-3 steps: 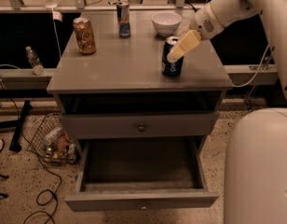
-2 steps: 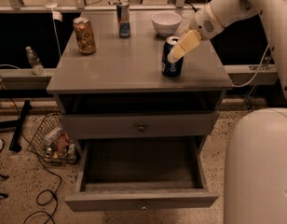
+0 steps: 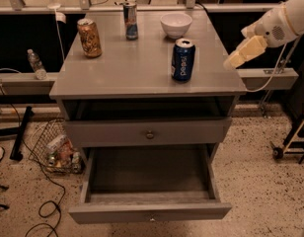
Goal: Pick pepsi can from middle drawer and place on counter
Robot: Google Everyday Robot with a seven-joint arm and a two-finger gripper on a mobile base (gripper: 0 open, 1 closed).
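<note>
Hovering right of counter (image 3: 137, 65), gripper (image 3: 237, 59), one pepsi can (image 3: 183, 59), two other cans (image 3: 89, 37) (image 3: 131, 20), bowl (image 3: 176, 24)

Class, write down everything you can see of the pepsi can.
The pepsi can is dark blue metal with white lettering running sideways and a silver top. It stands upright on the counter, near the front right, touching nothing else. The gripper hangs to its right, by the counter's edge, apart from it.

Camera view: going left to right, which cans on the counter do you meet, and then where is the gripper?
orange-gold can → slim blue-and-silver can → pepsi can → gripper, beyond the right edge of the counter.
</note>
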